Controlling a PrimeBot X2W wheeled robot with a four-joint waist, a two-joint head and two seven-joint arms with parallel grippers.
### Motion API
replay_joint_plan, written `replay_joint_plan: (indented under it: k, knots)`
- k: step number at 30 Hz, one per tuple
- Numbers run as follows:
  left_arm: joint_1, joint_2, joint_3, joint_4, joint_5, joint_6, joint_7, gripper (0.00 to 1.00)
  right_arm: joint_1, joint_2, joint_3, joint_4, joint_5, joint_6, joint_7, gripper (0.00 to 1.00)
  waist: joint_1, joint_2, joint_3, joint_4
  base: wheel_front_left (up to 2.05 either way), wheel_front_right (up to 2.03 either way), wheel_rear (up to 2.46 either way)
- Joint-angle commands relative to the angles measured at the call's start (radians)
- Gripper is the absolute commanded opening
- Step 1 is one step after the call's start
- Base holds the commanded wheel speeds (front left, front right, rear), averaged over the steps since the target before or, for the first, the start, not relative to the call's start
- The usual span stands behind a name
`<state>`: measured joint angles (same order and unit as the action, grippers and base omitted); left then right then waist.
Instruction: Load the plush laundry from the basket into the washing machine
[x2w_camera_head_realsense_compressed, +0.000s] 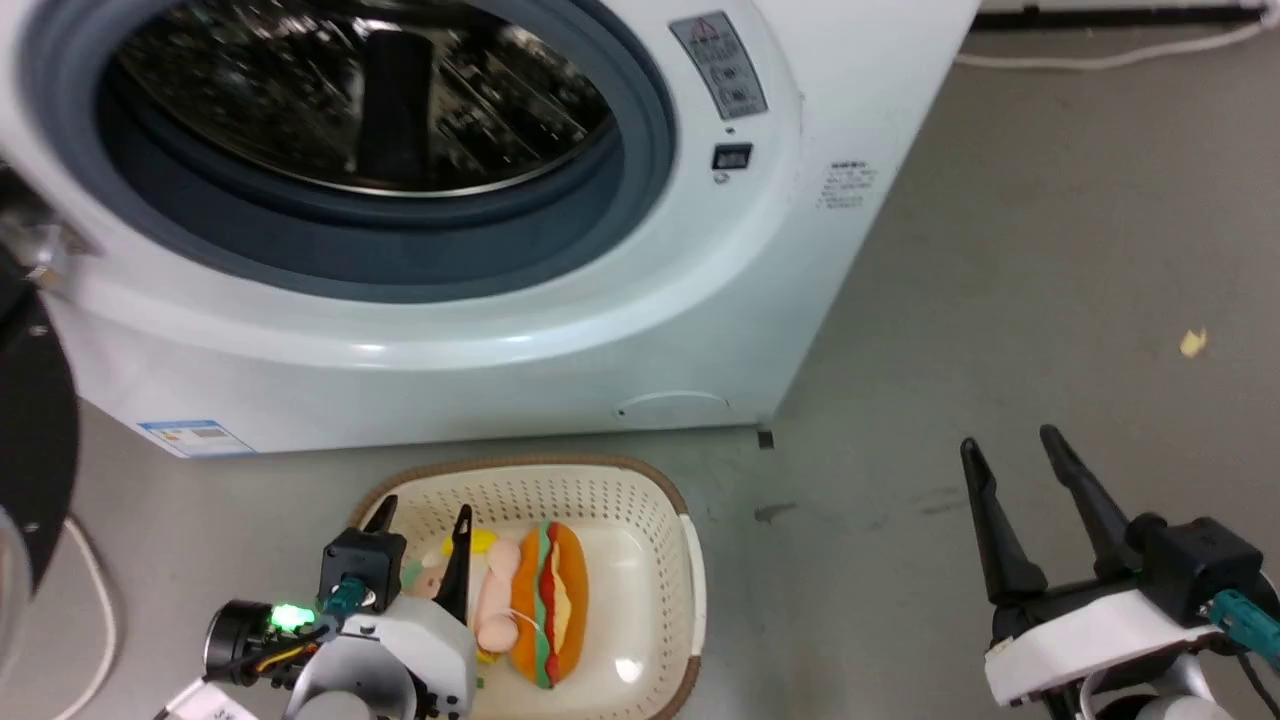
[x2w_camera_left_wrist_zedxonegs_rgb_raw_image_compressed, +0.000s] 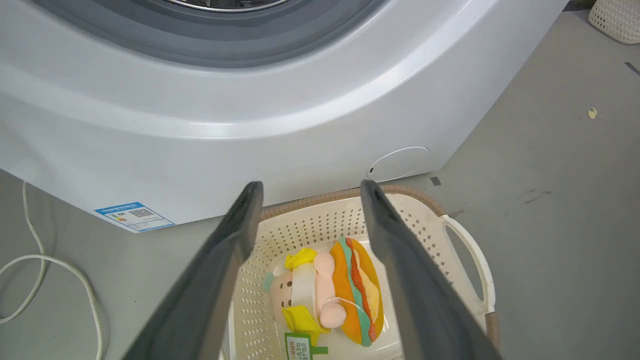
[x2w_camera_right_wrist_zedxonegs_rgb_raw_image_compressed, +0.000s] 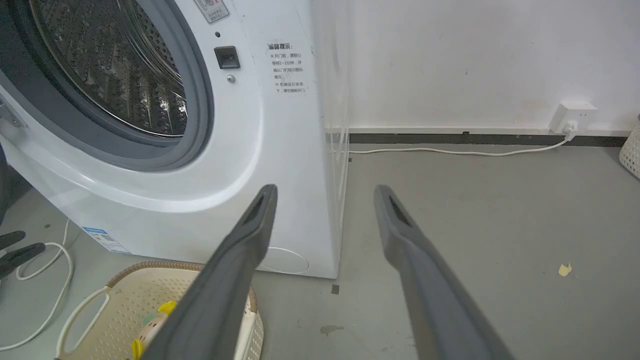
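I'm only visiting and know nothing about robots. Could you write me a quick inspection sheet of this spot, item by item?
Surface: grey floor, with dark marks near the washer's corner.
Job's things: washer with door open, no laundry seen in the drum; basket on the floor in front of it; plush lying in the basket.
Clutter: one yellowish scrap on the floor.
Tools: left tool open, poised over the plush, holding nothing; right tool open and empty over bare floor.
Cables: floor cable looped left of the washer; wall cable running to a socket.
Surroundings: white wall; second basket at the edge.
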<state>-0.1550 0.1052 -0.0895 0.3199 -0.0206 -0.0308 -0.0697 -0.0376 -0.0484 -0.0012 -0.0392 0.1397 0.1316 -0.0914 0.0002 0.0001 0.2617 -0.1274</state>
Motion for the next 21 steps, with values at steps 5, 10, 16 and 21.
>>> replay_joint_plan:
  k: [5,10,16,21]
  knots:
    - [-0.057,0.033,-0.015,0.090,-0.004,-0.007,0.011,1.00,-0.035,-0.001,0.009,-0.012,0.036,0.000,-0.021,1.00,-0.0002,-0.0001,0.074,-0.053,0.00,0.00,0.00]
    - [-0.095,0.062,-0.024,0.163,-0.006,-0.008,0.025,1.00,-0.053,-0.001,0.024,-0.021,0.062,0.000,-0.031,1.00,-0.0002,-0.0001,0.124,-0.092,0.00,0.00,0.00]
    - [-0.146,0.089,-0.041,0.241,-0.005,-0.006,0.032,1.00,-0.062,-0.001,0.018,-0.035,0.089,0.000,-0.043,1.00,-0.0002,-0.0001,0.178,-0.122,0.00,0.00,0.00]
    - [-0.192,0.106,-0.061,0.306,-0.003,-0.010,0.042,1.00,-0.067,-0.001,0.011,-0.051,0.108,-0.001,-0.054,1.00,-0.0002,-0.0001,0.226,-0.139,0.00,0.00,0.00]
